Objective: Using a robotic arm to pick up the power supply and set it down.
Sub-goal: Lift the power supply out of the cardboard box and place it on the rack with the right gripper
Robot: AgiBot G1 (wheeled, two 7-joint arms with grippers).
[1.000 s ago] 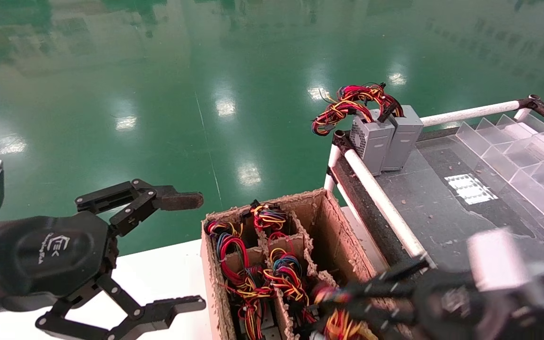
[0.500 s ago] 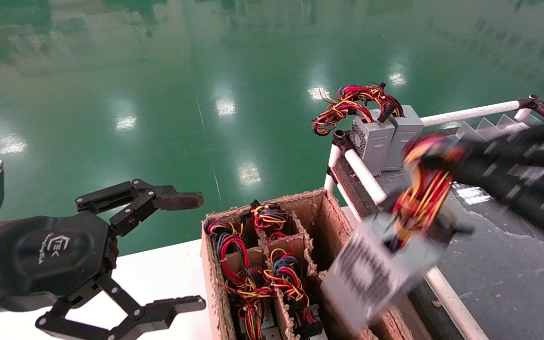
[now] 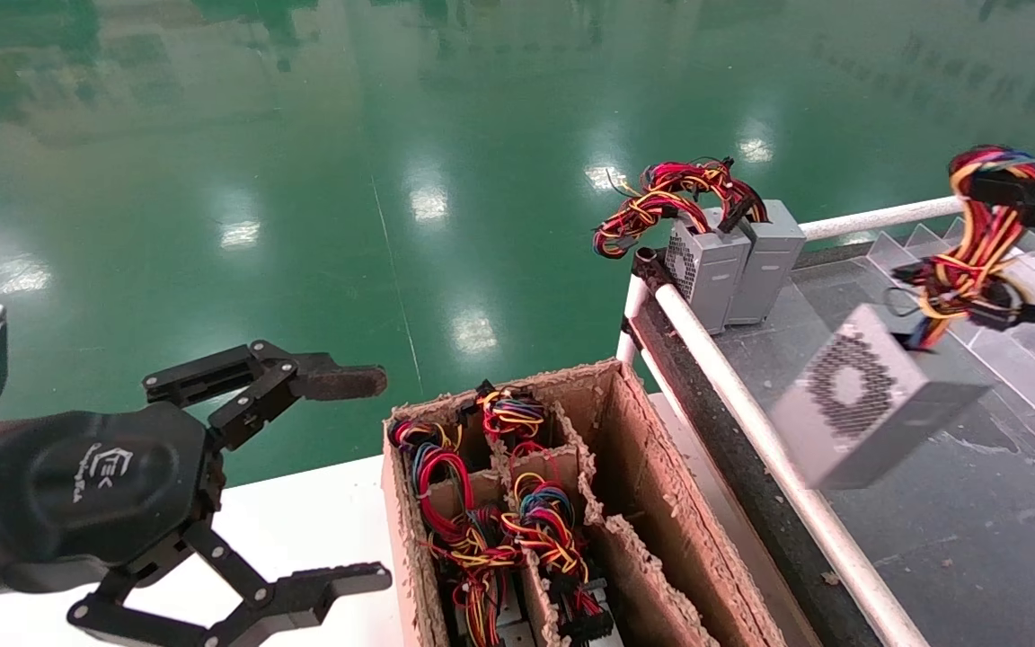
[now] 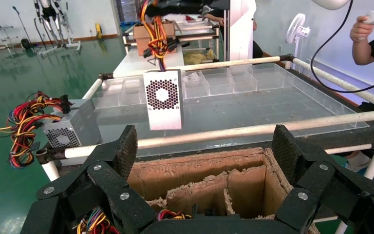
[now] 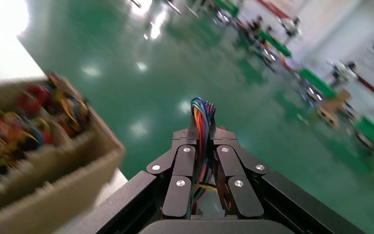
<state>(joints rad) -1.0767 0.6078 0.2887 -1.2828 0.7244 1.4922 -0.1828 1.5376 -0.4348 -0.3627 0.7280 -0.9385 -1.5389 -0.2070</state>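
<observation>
The power supply, a small grey metal box with a round fan grille, hangs tilted in the air over the black table. My right gripper is shut on its bundle of orange, yellow and red wires above the box. In the right wrist view the wires run up between the shut fingers of that gripper. The left wrist view shows the power supply dangling past the white rail. My left gripper stays parked at the near left, open and holding nothing.
A torn cardboard box with dividers holds several wired supplies; its right-hand cells look vacant. Two grey boxes with a red-black wire tangle stand at the table's far corner. A white pipe rail edges the table; clear plastic bins line its right.
My right gripper has risen out of the cardboard box with the power supply hanging by its wires and swung it right and away, over the black table. The left arm has not moved.
</observation>
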